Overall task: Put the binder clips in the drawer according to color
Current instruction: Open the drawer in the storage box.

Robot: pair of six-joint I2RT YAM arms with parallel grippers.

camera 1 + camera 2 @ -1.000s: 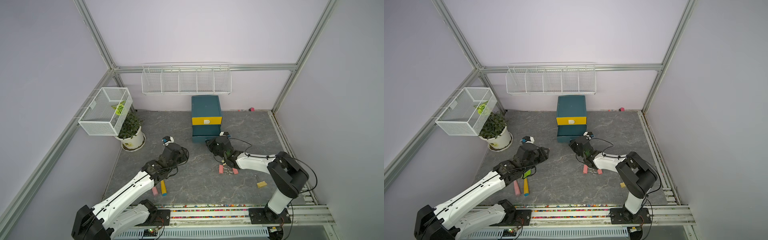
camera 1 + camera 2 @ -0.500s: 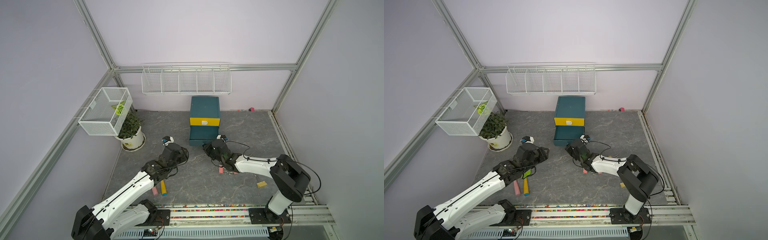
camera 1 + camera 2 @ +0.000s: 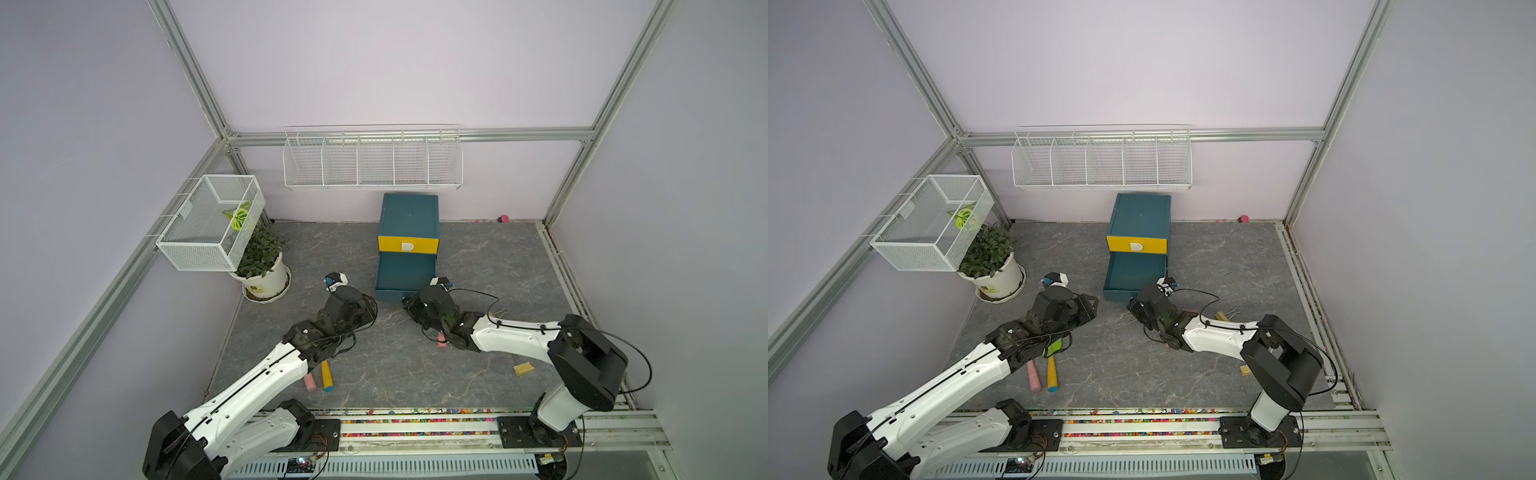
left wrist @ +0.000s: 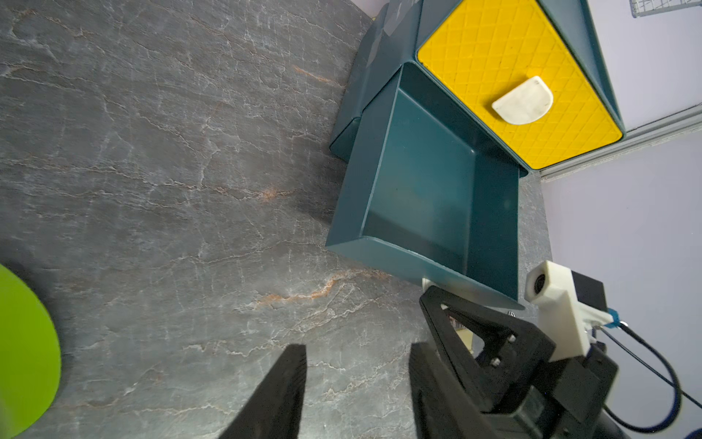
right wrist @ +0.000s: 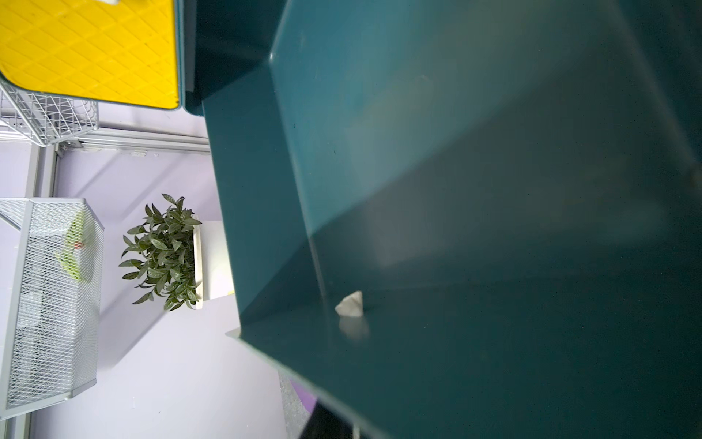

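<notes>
Pulling worked: my clenched right gripper point(image 3: 409, 302) has drawn the drawer point(image 3: 390, 295) open, ready for loading; left gripper point(image 4: 357, 349) hangs parted, empty.

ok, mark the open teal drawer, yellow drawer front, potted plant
open teal drawer point(image 4: 437, 197): left wrist view, inner floor
yellow drawer front point(image 3: 390, 244): in a top view, left half
potted plant point(image 3: 264, 255): in a top view, leaves

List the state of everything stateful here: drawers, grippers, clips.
yellow top drawer, shut.
middle teal drawer, pulled out, nothing seen inside.
left gripper, open, empty, above the floor.
right gripper, shut, at the open drawer's front.
pink binder clip, lying on the floor, not in a drawer.
yellow binder clip, lying on the floor, not in a drawer.
</notes>
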